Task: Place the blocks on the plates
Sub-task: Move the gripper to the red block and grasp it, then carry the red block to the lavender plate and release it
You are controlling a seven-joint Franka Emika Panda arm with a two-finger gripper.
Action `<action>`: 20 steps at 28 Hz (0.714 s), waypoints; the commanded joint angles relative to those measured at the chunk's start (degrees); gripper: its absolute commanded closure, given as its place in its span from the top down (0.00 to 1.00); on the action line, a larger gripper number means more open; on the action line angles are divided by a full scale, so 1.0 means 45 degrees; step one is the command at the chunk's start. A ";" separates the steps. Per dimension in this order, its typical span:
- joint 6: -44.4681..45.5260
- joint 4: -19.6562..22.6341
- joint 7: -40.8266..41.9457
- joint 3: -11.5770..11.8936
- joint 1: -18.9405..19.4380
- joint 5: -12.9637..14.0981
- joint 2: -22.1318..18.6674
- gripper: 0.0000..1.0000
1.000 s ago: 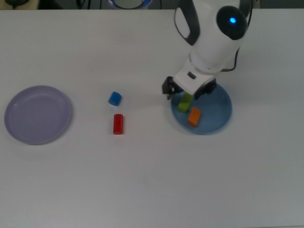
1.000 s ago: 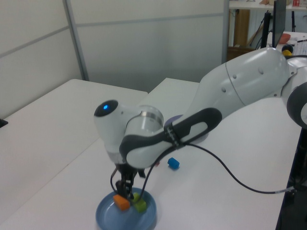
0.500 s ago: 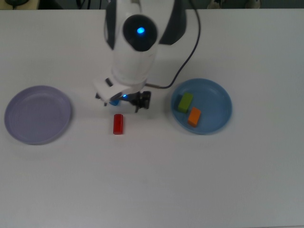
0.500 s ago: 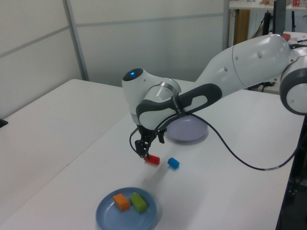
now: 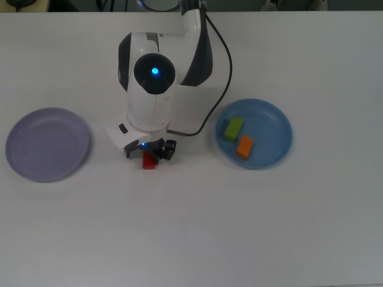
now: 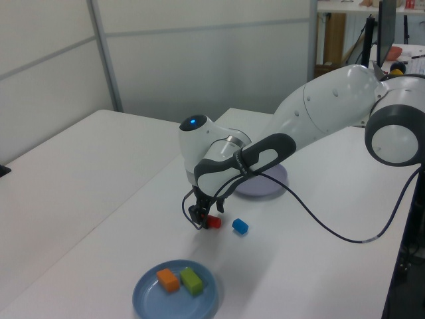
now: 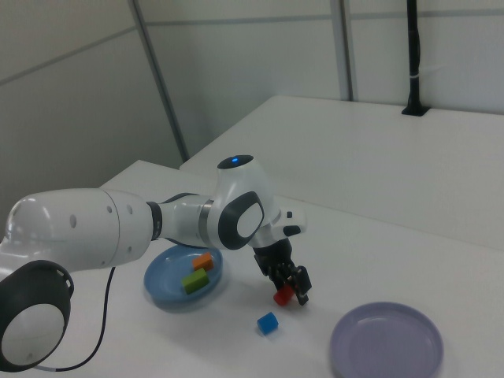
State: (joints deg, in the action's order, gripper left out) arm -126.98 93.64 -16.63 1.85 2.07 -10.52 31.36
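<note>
The red cylinder (image 5: 148, 161) lies on the white table, and my gripper (image 5: 149, 152) is lowered over it, open, with a finger on each side. In the top view the arm hides the blue block; it shows in the left view (image 6: 240, 226) just beside the red cylinder (image 6: 213, 222), and in the right view (image 7: 268, 323). The green bar (image 5: 233, 128) and orange block (image 5: 244, 146) rest on the blue plate (image 5: 280, 119) at the top view's right. The lavender plate (image 5: 48, 143) at the top view's left holds nothing.
The arm's white body (image 5: 152, 89) and its black cable (image 5: 224, 66) stretch across the table between the two plates. In the left view a wall panel (image 6: 199, 60) stands behind the table.
The gripper left the blue plate, where the green bar now lies free, swung toward the top view's left past the blue block, and came down around the red cylinder.
</note>
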 commanded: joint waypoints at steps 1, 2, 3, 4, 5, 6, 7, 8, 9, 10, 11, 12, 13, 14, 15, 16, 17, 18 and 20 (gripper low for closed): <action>-0.0180 0.0031 0.0102 0.0019 0.0029 0.0111 -0.0095 0.39; -0.0180 0.0031 0.0140 0.0019 0.0029 0.0092 -0.0095 0.34; -0.0160 0.0031 0.0199 0.0019 0.0029 0.0092 -0.0095 0.29; -0.0160 0.0031 0.0296 0.0019 0.0010 0.0111 -0.0095 0.25; -0.0180 0.0031 0.0374 0.0019 0.0010 0.0111 -0.0095 0.22; -0.0180 0.0031 0.0530 0.0019 0.0010 0.0111 -0.0095 0.16; -0.0180 0.0031 0.0570 0.0019 0.0010 0.0111 -0.0095 0.14; -0.0180 0.0031 0.0590 0.0019 0.0010 0.0111 -0.0095 0.13; -0.0180 0.0050 0.0590 0.0019 -0.0010 0.0111 -0.0095 0.12; -0.0160 0.0050 0.0590 0.0019 -0.0049 0.0111 -0.0095 0.12; -0.0160 0.0031 0.0590 0.0019 -0.0088 0.0111 -0.0114 0.12; -0.0141 0.0031 0.0571 0.0019 -0.0146 0.0111 -0.0192 0.11; -0.0121 0.0031 0.0571 0.0019 -0.0185 0.0111 -0.0250 0.11; -0.0121 0.0012 0.0571 0.0019 -0.0244 0.0111 -0.0309 0.11; -0.0121 0.0011 0.0590 0.0019 -0.0360 0.0111 -0.0406 0.11; -0.0121 0.0011 0.0629 0.0019 -0.0478 0.0111 -0.0485 0.12; -0.0121 -0.0027 0.0706 0.0019 -0.0595 0.0131 -0.0524 0.11; -0.0121 -0.0279 0.0959 0.0019 -0.0886 0.0131 -0.0524 0.11; -0.0121 -0.0476 0.1311 0.0019 -0.1200 0.0131 -0.0505 0.12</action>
State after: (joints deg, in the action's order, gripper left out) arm -126.99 92.52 -15.32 1.95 0.16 -10.50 30.62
